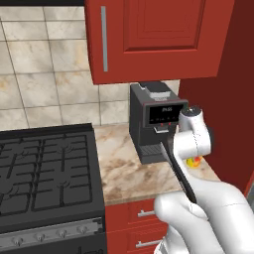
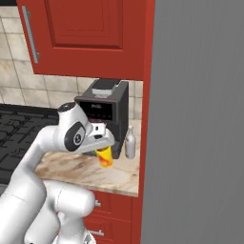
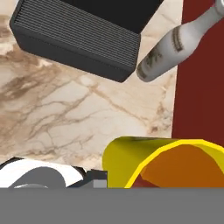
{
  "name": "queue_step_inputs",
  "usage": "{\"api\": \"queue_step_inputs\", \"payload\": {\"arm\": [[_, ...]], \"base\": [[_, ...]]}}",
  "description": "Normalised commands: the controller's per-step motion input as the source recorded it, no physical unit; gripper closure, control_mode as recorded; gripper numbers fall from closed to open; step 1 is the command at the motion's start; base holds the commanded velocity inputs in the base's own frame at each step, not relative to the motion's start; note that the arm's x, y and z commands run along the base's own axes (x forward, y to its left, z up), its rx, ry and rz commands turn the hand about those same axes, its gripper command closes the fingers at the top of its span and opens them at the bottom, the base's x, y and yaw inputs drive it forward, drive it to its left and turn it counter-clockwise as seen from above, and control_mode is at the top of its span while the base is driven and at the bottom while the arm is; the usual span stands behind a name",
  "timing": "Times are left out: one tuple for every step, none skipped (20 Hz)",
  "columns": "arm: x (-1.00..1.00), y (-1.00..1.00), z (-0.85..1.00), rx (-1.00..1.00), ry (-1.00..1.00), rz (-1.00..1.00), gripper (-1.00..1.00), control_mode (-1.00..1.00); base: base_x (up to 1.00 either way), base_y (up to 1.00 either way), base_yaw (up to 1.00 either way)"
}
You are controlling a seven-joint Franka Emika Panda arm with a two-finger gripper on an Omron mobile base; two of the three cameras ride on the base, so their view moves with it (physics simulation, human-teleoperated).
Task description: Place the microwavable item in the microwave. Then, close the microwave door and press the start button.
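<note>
Clock digits [image 1: 166, 109] unreadable; bottle label [image 3: 177, 43] blurred

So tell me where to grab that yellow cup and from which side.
Take the yellow cup by its rim wall, coming down from above: it stands upright with its mouth open. The bottle and coffee machine stand behind it, with open counter between. The gripper is shut at that rim.

Counted 1 yellow cup [image 2: 105, 156], 1 pale bottle [image 2: 129, 142] and 1 black coffee machine [image 1: 154, 121] at the counter's [image 1: 126, 171] right end, w/ 1 stove [image 1: 47, 173] off its left edge, 1 red cabinet [image 1: 154, 37] above.
</note>
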Motion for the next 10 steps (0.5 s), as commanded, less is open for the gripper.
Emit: {"api": "queue_step_inputs", "payload": {"arm": [[-0.04, 0.71, 0.60, 0.02, 0.10, 0.15, 1.00, -1.00], [-0.07, 0.73, 0.57, 0.03, 0.11, 0.15, 1.00, -1.00], [-0.07, 0.79, 0.49, 0.03, 0.13, 0.13, 1.00, -1.00], [-0.03, 0.91, 0.36, 0.03, 0.13, 0.10, 1.00, -1.00], [-0.02, 0.95, 0.29, 0.03, 0.13, 0.07, 1.00, -1.00], [-0.18, 0.80, 0.09, 0.02, 0.10, 0.05, 1.00, -1.00], [-0.24, 0.66, 0.00, 0.01, 0.07, 0.03, 1.00, -1.00], [-0.22, 0.59, 0.00, 0.00, 0.05, 0.03, 1.00, -1.00], [-0.14, 0.38, 0.00, 0.00, 0.03, 0.03, 1.00, -1.00], [-0.04, 0.31, -0.12, 0.00, 0.02, 0.05, 1.00, -1.00]], "base": [[0.00, 0.00, 0.00], [0.00, 0.00, 0.00], [0.00, 0.00, 0.00], [0.00, 0.00, 0.00], [0.00, 0.00, 0.00], [0.00, 0.00, 0.00], [0.00, 0.00, 0.00], [0.00, 0.00, 0.00], [0.00, 0.00, 0.00], [0.00, 0.00, 0.00]]}}
